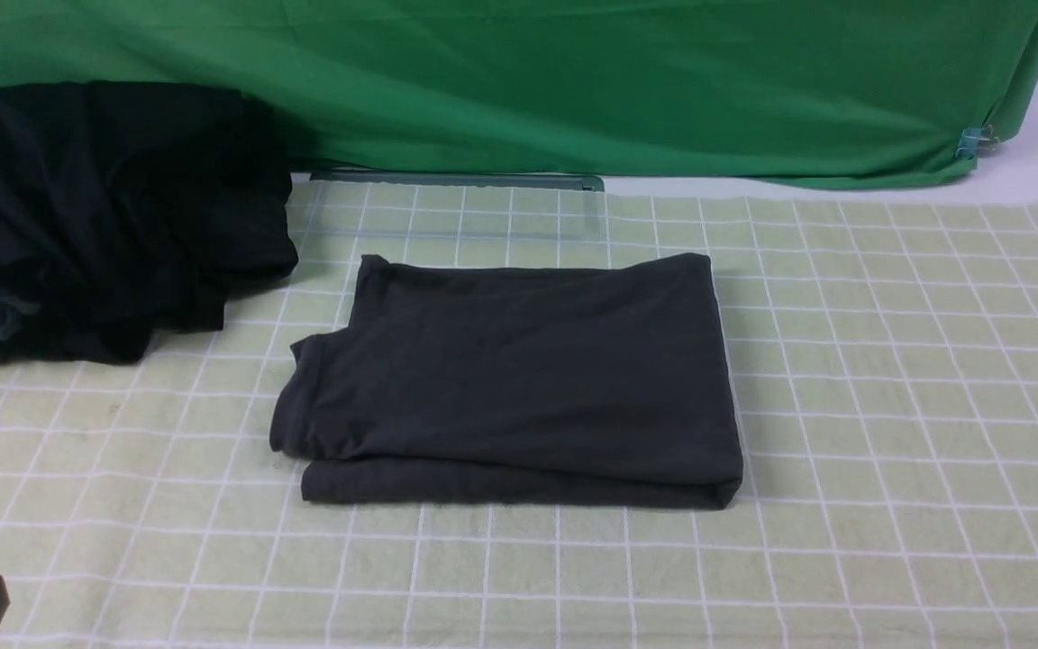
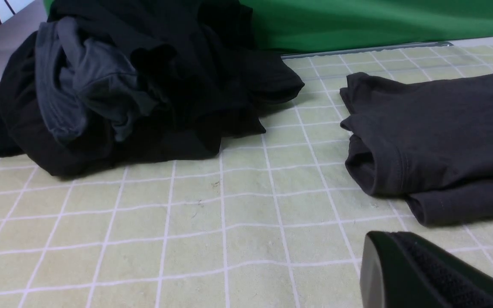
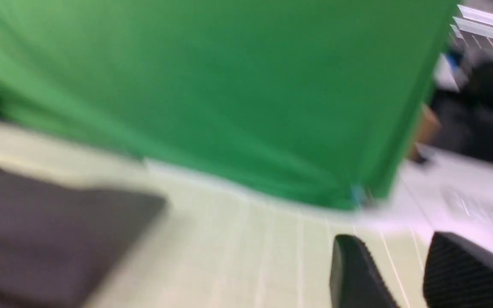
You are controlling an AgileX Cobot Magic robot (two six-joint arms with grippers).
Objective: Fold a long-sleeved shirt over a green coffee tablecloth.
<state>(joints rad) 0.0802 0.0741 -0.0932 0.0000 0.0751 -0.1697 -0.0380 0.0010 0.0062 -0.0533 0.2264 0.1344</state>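
Looking from my near edge outward, I see the left gripper (image 2: 405, 273) clamped together and empty, low over the green coffee tablecloth (image 1: 888, 379), short of the long-sleeved shirt (image 1: 519, 379). My right gripper (image 3: 400, 273) shows a clear gap between its two fingers, nothing in it. The shirt lies folded in a rectangle mid-cloth; no print or label faces up. Beyond its left corner slumps a black and grey bundle (image 1: 104, 216). Farthest back hangs plain green fabric (image 1: 573, 81).
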